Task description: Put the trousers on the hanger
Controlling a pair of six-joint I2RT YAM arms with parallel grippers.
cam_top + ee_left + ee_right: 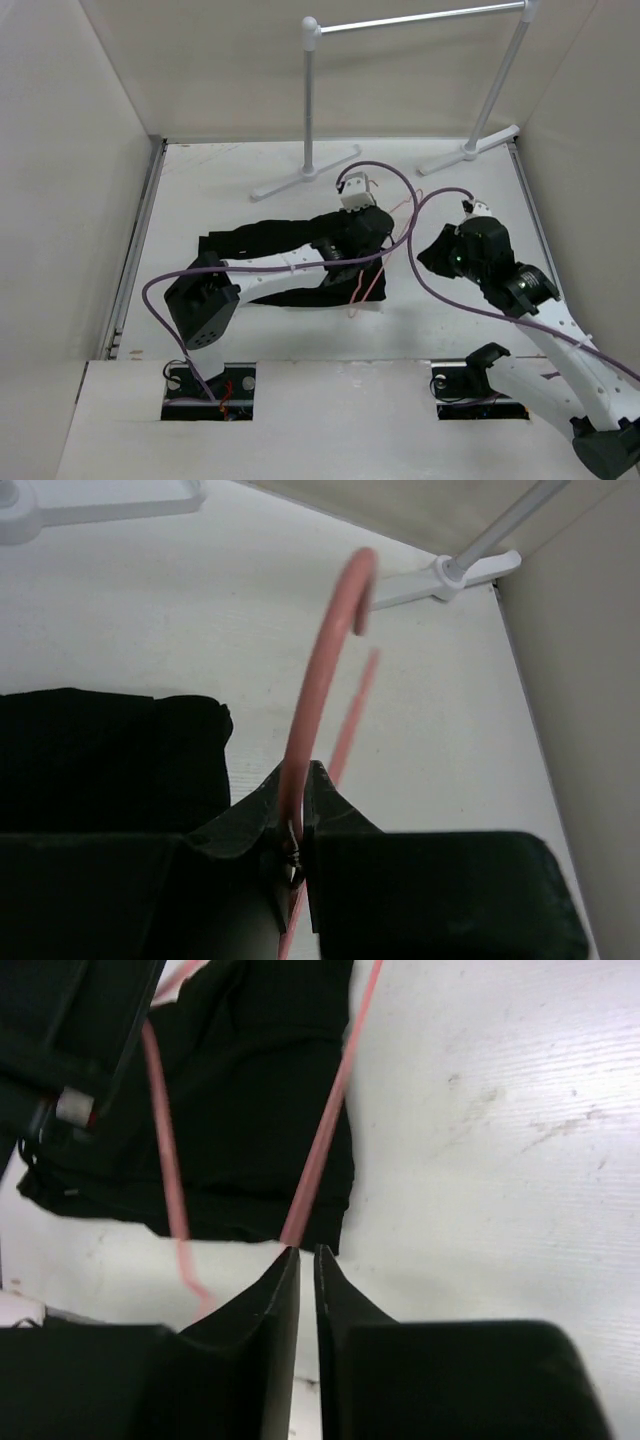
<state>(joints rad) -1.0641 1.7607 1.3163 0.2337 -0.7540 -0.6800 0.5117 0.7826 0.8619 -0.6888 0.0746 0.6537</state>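
The black trousers [255, 240] lie flat mid-table, partly under my left arm; they also show in the left wrist view [100, 750] and the right wrist view [250, 1090]. The pink-red wire hanger [372, 282] is over the trousers' right end. My left gripper [385, 228] [300, 780] is shut on the hanger's neck, the hook [325, 660] curving up in front of it. My right gripper [427, 258] [307, 1252] hangs just right of the trousers, jaws together with a hairline gap and nothing between them. One hanger wire [322, 1150] runs down to its left fingertip.
The grey-white clothes rack [310, 100] stands at the back, its feet [450, 575] on the table. Walls close in the left, right and back sides. Purple cables loop over the arms [400, 180].
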